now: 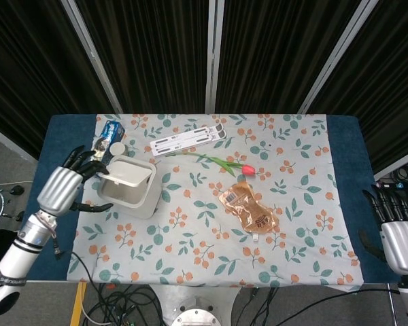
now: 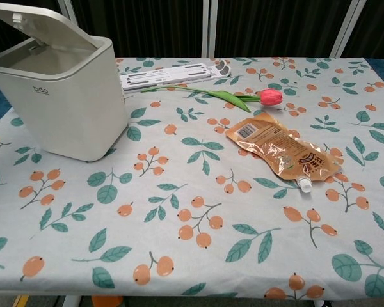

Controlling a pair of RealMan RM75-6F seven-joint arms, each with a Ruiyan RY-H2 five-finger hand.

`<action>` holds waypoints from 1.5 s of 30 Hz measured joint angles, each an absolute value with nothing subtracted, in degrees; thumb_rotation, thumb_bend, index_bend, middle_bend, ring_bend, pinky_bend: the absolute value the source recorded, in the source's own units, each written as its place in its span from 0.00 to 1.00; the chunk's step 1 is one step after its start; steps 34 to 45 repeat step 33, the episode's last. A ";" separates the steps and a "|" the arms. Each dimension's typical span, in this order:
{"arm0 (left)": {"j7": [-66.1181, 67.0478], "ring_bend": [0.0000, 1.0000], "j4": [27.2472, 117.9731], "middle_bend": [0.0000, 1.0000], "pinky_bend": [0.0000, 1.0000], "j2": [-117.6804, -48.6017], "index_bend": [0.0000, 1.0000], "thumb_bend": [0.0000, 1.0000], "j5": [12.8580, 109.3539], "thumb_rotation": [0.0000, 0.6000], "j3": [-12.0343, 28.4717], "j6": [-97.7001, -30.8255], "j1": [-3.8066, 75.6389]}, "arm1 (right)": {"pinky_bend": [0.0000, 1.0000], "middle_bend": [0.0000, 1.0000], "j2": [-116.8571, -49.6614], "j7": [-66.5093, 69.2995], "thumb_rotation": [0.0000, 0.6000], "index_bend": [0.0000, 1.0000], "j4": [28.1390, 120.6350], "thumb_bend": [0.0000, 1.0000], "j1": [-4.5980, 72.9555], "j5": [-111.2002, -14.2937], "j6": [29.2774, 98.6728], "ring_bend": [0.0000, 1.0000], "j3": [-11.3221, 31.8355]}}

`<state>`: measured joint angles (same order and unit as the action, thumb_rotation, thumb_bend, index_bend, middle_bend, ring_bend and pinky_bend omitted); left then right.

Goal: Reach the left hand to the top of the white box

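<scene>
Left hand (image 1: 60,187) off the table's left edge, over the blue cover, fingers spread, holding nothing; fingertips near the white box (image 1: 130,187), not touching. Box: smooth matte plastic, rounded-square, upright near the left edge; lid (image 2: 41,25) tilted up, interior exposed. Blue packet (image 1: 103,146) behind it. Flat white slotted stand (image 1: 188,139) lies along the far edge. Tulip (image 1: 247,169) mid-table, bloom pointing right. Crinkled orange pouch (image 1: 248,208) nearby. Right hand (image 1: 396,234) past the right edge, fingers straight, slightly apart, empty.
</scene>
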<state>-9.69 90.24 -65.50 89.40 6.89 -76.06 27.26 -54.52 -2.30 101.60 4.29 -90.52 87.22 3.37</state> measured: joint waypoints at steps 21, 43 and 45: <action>-4.46 0.12 92.13 0.24 0.03 -58.17 0.30 0.02 82.48 0.50 -2.33 -79.85 11.24 | 0.00 0.00 -56.65 0.68 1.00 0.00 98.58 0.32 5.51 -89.71 83.40 0.00 2.40; 0.81 0.12 91.76 0.24 0.03 -65.13 0.29 0.02 80.04 0.50 0.60 -90.30 4.15 | 0.00 0.00 -58.29 1.42 1.00 0.00 97.19 0.32 5.03 -90.35 84.63 0.00 2.08; 0.81 0.12 91.76 0.24 0.03 -65.13 0.29 0.02 80.04 0.50 0.60 -90.30 4.15 | 0.00 0.00 -58.29 1.42 1.00 0.00 97.19 0.32 5.03 -90.35 84.63 0.00 2.08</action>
